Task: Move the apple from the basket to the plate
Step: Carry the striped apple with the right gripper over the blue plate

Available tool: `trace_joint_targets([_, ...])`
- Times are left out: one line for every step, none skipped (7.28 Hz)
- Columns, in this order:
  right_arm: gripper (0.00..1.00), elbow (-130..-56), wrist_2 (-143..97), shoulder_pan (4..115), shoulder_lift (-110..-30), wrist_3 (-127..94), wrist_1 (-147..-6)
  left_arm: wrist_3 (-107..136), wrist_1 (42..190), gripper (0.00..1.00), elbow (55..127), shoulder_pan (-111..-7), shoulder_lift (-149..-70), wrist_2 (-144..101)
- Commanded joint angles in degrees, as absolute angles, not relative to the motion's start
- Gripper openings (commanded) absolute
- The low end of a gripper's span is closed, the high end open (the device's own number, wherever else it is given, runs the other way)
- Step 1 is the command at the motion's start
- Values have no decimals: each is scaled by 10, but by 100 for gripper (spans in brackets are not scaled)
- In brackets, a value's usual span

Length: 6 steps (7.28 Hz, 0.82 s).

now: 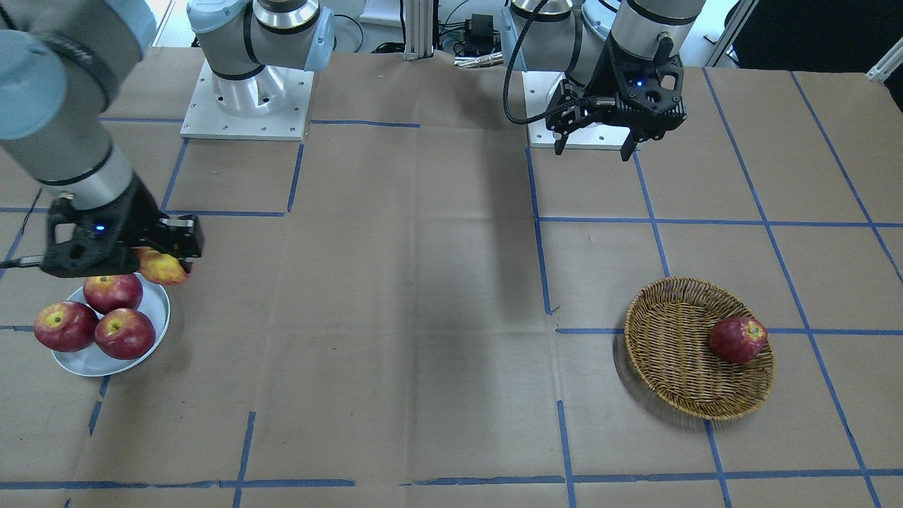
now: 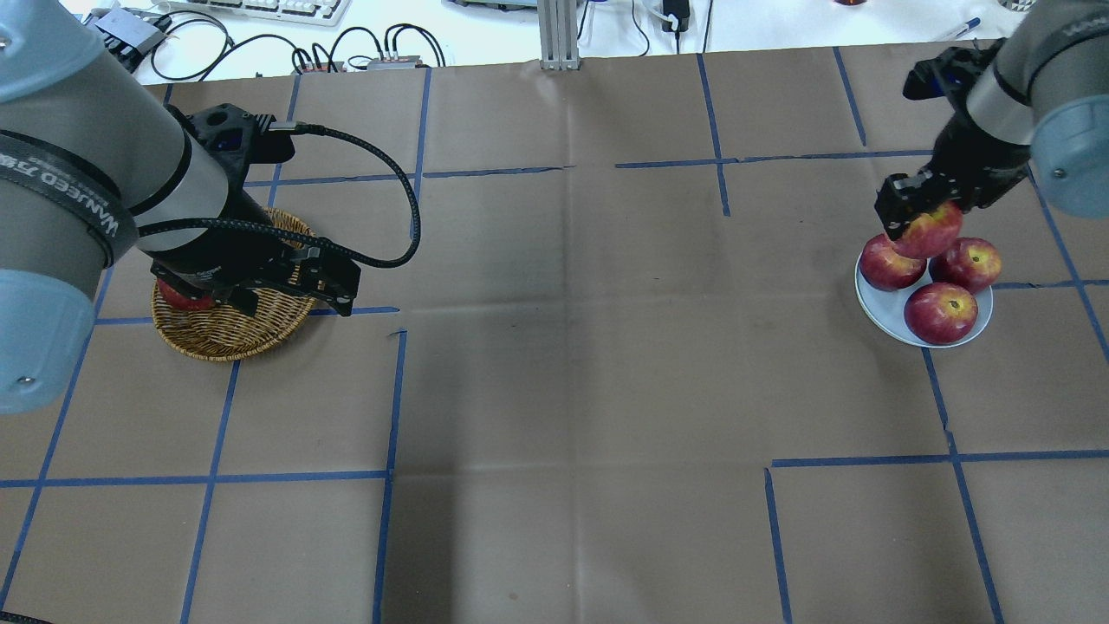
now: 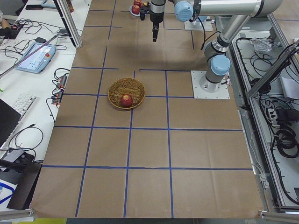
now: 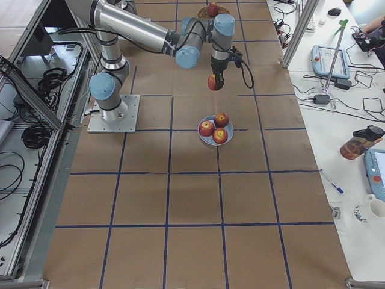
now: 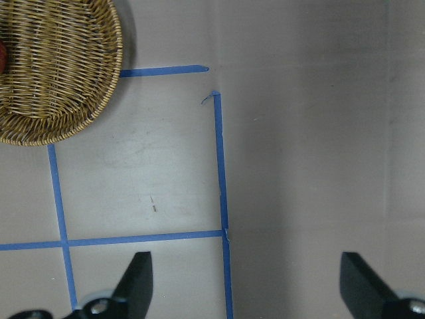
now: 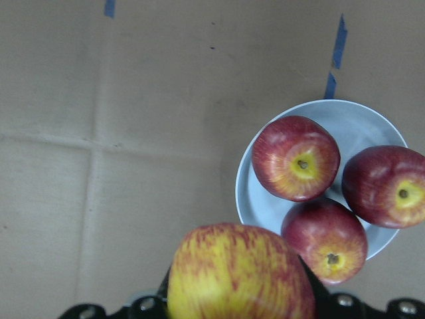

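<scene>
Your bench is covered in brown paper gridded with blue tape. Past its far edge, at the top of the overhead view, you can see cables and a keyboard on a white desk.

The right jaws are clamped on the apple, the yellow-streaked one. They hold it in the air at the left of the front-facing view, by the upper right rim of the plate. Three dark red apples sit on that plate, lower than the held one.

The left jaws hang spread wide with nothing between them, at the upper right of that view. The basket lies at the lower right with one dark red apple inside it.
</scene>
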<state>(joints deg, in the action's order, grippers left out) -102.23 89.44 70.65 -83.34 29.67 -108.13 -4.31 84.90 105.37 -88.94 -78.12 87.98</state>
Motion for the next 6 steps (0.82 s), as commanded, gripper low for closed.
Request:
trace_joint_targets([52, -1055, 894, 661, -811, 372, -1140, -42, 849, 99, 1058, -889, -780, 880])
trace_joint_targets([52, -1061, 897, 659, -786, 390, -1181, -43, 849, 99, 1058, -889, -780, 880])
trace_joint_targets([52, -1063, 897, 646, -767, 393, -1195, -43, 849, 99, 1058, -889, -780, 880])
trace_joint_targets([53, -1063, 895, 623, -752, 407, -1200, -43, 849, 99, 1058, -889, -780, 880])
trace_joint_targets([53, -1064, 896, 616, -740, 407, -1209, -43, 849, 99, 1059, -889, -780, 880])
trace_joint_targets([53, -1065, 896, 616, -740, 406, -1209, -43, 849, 99, 1059, -889, -780, 880])
